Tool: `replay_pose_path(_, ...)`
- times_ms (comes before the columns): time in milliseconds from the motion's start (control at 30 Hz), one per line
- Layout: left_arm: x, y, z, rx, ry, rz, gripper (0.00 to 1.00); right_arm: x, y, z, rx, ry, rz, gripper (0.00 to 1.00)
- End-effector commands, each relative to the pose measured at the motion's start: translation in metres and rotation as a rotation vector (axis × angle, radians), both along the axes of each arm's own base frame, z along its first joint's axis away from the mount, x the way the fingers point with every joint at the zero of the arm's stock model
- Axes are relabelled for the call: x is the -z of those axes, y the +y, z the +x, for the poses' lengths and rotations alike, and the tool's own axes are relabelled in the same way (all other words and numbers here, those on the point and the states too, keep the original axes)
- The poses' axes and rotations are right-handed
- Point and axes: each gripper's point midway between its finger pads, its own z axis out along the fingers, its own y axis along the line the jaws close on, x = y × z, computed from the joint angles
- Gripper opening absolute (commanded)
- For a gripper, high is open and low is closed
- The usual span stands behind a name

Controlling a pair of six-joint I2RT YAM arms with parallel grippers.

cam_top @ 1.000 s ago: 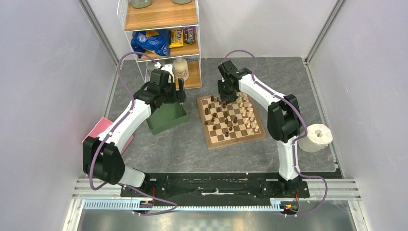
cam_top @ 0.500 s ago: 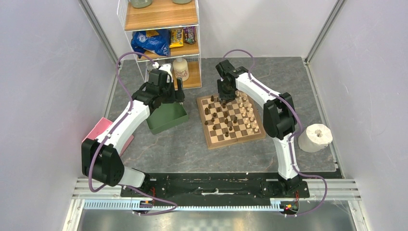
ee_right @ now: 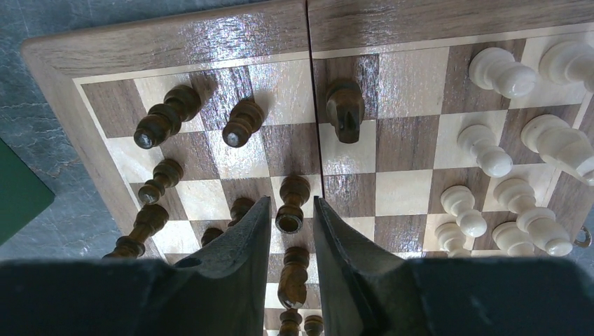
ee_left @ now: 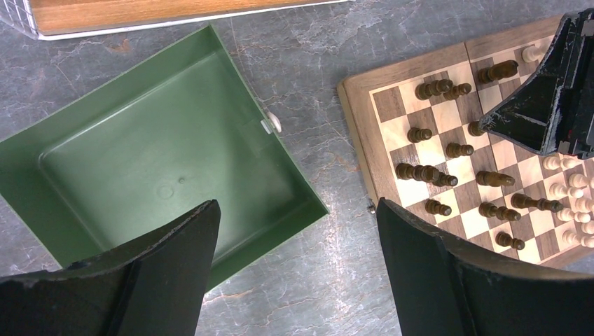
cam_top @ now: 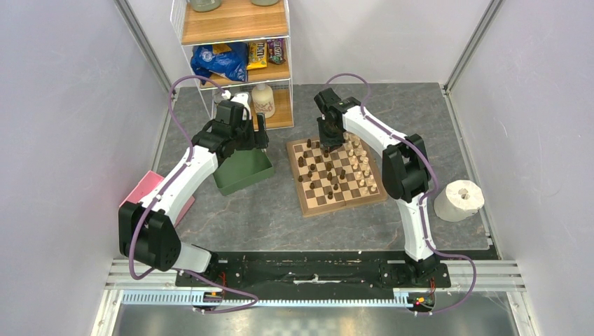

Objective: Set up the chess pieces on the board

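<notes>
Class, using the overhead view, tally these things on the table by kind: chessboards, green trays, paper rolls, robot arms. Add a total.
chessboards: 1
green trays: 1
paper rolls: 1
robot arms: 2
Total: 5

Left arm and right arm share one build: rounded white shells between chunky black joints; a thin purple cable loops along each; both bolt to a black base plate; the fingers are matt black wedges, edges scuffed pale.
</notes>
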Motion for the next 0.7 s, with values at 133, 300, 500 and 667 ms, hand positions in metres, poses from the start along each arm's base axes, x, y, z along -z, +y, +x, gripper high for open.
replay_pose_path(133,-0.0135,0.0014,0.0026,-0.023,-0.042,-0.027,0.89,-0.0056,0.0007,0.0096,-0.009,-0.023,-0.005,0.33)
replay_pose_path(300,-0.0132,0.0006,0.0029,-0.02,-0.04,-0.029,0.89,-0.0049,0.0008,0.0108,-0.011,-0.024,-0.006,0.3)
replay_pose_path(500,-0.012,-0.0011,0.0027,-0.014,-0.035,-0.034,0.89,-0.003,0.0001,0.0093,-0.013,-0.013,-0.005,0.29)
replay_pose_path(667,-0.0122,-0.0007,0.0023,-0.018,-0.035,-0.036,0.89,-0.0101,0.0003,0.0096,-0.022,-0.026,-0.001,0.19)
